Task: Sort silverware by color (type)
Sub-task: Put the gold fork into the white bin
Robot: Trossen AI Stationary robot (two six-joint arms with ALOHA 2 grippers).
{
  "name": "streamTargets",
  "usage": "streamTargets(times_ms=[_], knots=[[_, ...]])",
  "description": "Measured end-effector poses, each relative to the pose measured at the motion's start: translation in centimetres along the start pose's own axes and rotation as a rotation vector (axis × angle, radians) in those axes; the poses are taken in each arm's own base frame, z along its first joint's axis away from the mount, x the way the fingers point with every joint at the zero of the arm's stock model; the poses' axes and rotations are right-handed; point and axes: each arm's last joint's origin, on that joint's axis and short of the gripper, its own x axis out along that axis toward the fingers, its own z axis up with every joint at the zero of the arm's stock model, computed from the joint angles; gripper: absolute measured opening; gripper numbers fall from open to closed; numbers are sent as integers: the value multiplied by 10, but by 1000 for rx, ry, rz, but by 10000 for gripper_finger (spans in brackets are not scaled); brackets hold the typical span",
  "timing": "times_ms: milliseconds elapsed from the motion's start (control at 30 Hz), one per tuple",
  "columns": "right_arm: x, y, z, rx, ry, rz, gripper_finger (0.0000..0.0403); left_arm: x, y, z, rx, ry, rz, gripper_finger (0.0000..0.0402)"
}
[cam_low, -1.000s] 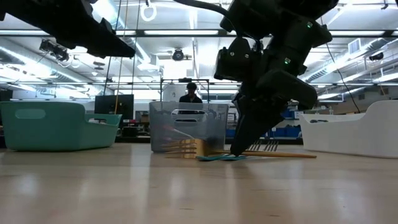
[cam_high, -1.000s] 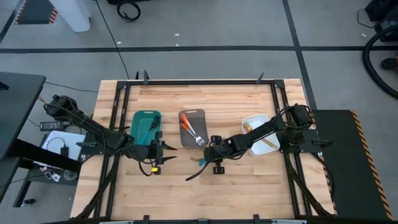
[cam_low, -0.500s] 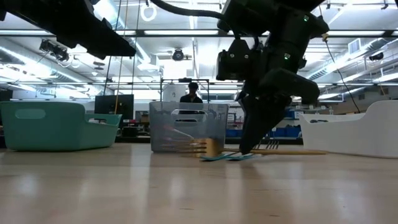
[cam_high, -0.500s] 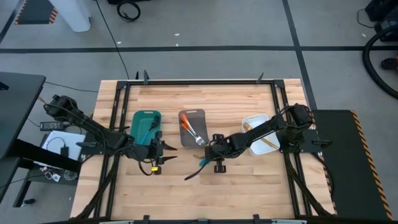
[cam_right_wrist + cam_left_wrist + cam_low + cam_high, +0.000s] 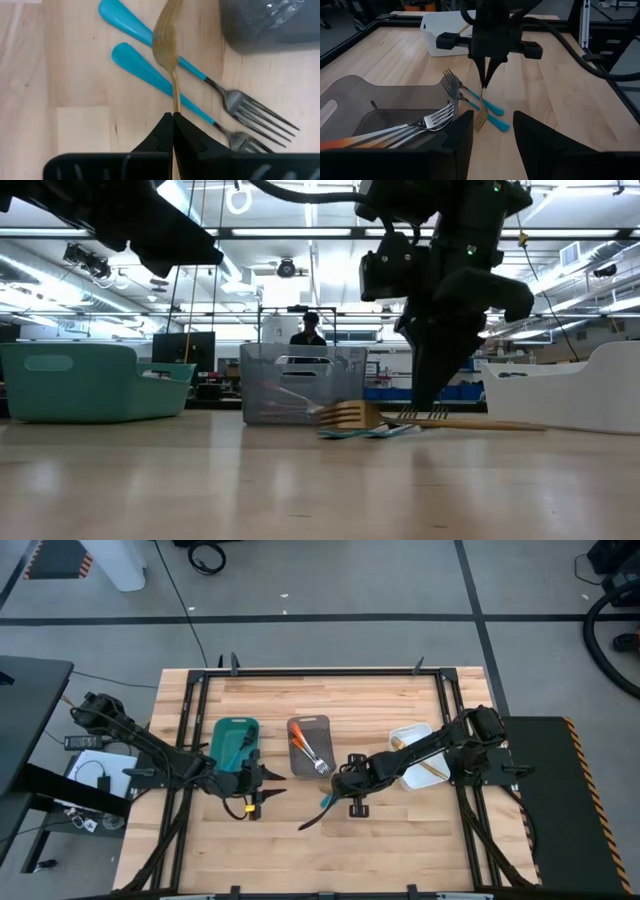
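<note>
My right gripper (image 5: 347, 796) is near the table's middle, below the grey tray (image 5: 309, 748), and is shut on a gold fork (image 5: 168, 37). That fork lies across two blue-handled forks (image 5: 146, 75) resting flat on the wood, their silver tines (image 5: 252, 112) pointing past the grey tray's right side. My left gripper (image 5: 492, 137) is open and hovers empty near the teal tray's (image 5: 236, 740) near end, facing the forks. Orange-handled forks (image 5: 395, 134) lie in the grey tray. Gold utensils (image 5: 434, 771) lie in the white tray (image 5: 413, 732). My right gripper pinches the gold fork's thin handle (image 5: 175, 102) between its two fingertips (image 5: 424, 408), coming from above and pointing down, fingers across the handle. The fork sits roughly level at table height, its tine end (image 5: 345, 416) over the blue forks and its handle end (image 5: 522, 425) toward the table's right.
Three trays stand in a row across the table's middle: teal, grey and white. A dark metal frame (image 5: 320, 671) borders the table. Bare wood (image 5: 400, 850) lies toward the near edge. In the low view a person (image 5: 307, 327) stands far behind the table.
My right gripper has moved toward the table's right, staying shut, and now stands more upright. The gold fork has slid with it, its tine end dragging rightward over the blue forks, which have stayed in place.
</note>
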Motion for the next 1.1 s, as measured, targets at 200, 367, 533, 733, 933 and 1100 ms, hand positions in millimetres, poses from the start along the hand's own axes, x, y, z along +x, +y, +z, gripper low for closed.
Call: streamTargets(times_ms=[200,367,533,733,933,1100], knots=[[-8,2,4,-9,20,1,8,0,0,0,0,1,0,149],[-13,3,5,-12,42,-4,7,0,0,0,1,2,1,149],[-14,3,6,-12,44,-5,6,0,0,0,-5,4,1,149],[-14,3,2,-7,88,10,6,0,0,-1,-3,5,0,149],[-14,2,0,30,110,6,6,0,0,-1,-3,5,2,149],[-14,4,8,55,13,-6,25,0,0,-1,-4,5,1,149]])
